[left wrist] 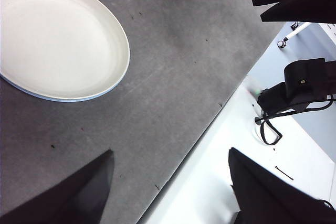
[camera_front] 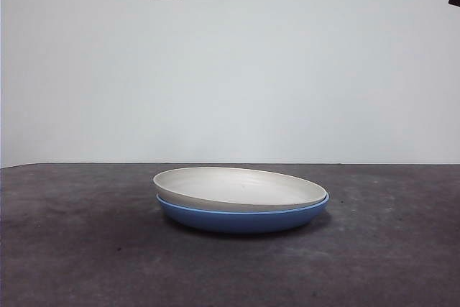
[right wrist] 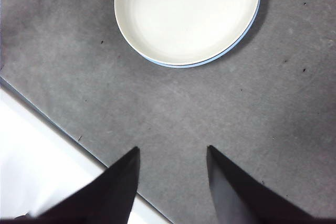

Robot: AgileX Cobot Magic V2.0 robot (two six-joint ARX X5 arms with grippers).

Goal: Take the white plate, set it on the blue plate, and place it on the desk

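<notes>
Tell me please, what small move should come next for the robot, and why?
Probably close both claws, keeping them clear of the white plate. That plate already sits nested in the blue plate on the desk. Both claws hang open and empty, away from the stack, so the job looks done.

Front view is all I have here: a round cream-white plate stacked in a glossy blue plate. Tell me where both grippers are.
Observer: Left gripper hangs above the dark grey desk, jaws open, off to the side of the round cream-white plate.
Operator: Report the right one.
Observer: Right gripper is open too, holding nothing, clear of the plates.
Operator: Confirm the stack is centred.
Observer: From above, only a thin sliver of the glossy blue plate peeks out along one side.
</notes>
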